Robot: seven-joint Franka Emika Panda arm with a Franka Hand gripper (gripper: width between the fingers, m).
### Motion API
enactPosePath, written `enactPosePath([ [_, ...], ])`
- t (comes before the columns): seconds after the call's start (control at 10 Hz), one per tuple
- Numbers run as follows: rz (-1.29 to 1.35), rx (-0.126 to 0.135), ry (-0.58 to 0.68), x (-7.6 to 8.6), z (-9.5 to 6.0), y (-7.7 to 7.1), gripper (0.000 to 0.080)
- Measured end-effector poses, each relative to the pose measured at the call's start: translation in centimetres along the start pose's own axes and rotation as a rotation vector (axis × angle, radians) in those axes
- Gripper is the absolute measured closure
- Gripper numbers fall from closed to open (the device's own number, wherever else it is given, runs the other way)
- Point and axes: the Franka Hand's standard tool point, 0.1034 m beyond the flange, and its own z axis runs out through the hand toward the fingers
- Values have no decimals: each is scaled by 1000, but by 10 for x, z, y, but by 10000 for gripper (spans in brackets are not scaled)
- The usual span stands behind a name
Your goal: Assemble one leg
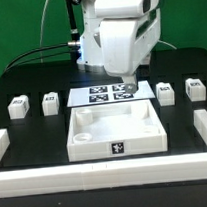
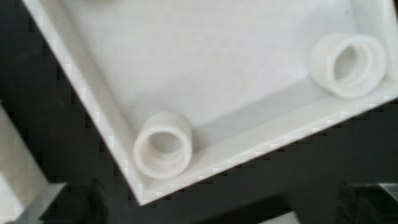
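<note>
Border bar (image 1: 97, 178) frontmost; leg (image 1: 51, 100) turns its tag camera-ward, long axis unclear; fingers (image 1: 130, 86) spread: yes.

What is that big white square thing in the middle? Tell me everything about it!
The large flat white plastic-looking panel lies flat on the black table, hollow side up. A raised rim runs round it, with round ring-shaped sockets in its corners. A small black-and-white marker tag sits on its front wall. Nothing lies in it; only the table seems to touch it.
</note>
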Motion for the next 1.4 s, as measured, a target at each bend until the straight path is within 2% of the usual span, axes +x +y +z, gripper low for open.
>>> enactPosePath([
  [0.1,-88,-1,-17,-3,3,-4,150],
  [0.6,-104,2,-17,-4,5,-4,150],
  [0.7,-272,-10,-8,-13,9,-4,150],
  [0.9,-430,11,-9,-35,21,-16,150],
  [1.0,-500,9,-4,-45,26,-20,150],
  [1.2,-483,42,-6,-68,39,-30,150],
  [1.4,-483,36,-4,-63,37,-28,150],
])
